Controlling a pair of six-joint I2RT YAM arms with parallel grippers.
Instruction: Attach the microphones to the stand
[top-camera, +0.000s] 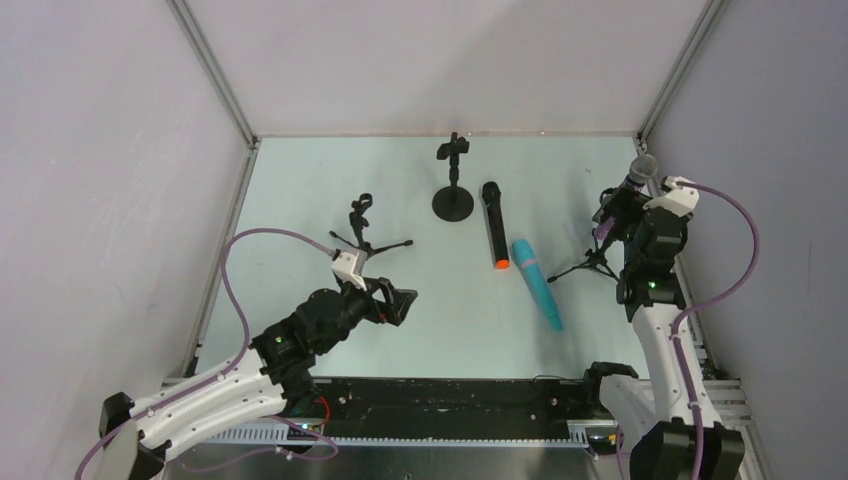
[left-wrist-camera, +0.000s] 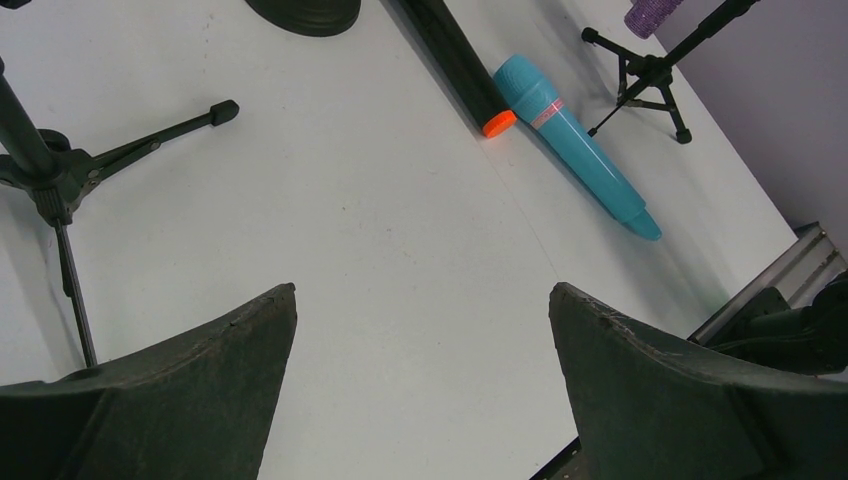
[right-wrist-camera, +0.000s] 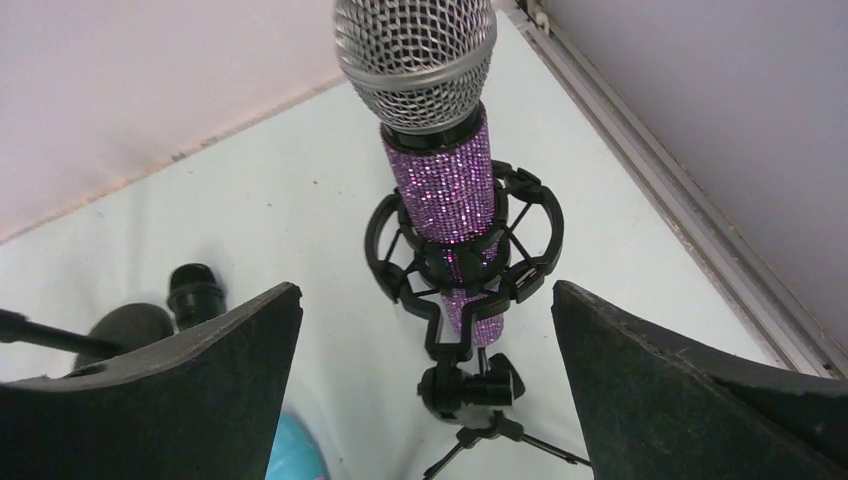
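Observation:
The glittery purple microphone (right-wrist-camera: 445, 190) with a silver head (right-wrist-camera: 415, 55) stands upright in the shock mount (right-wrist-camera: 520, 250) of the right tripod stand (top-camera: 592, 262). My right gripper (right-wrist-camera: 425, 292) is open, its fingers on either side of the mount and apart from it. The black microphone (top-camera: 494, 225) with an orange end (left-wrist-camera: 498, 123) and the cyan microphone (top-camera: 537, 282) lie side by side on the table. My left gripper (top-camera: 403, 303) hovers open and holds nothing, near the left tripod stand (top-camera: 362, 225).
A round-base stand (top-camera: 453, 195) with no microphone in it stands at the back middle. White walls with metal frame rails (top-camera: 215, 75) close in the table on three sides. The arms' bases and cables run along the near edge (top-camera: 440, 395).

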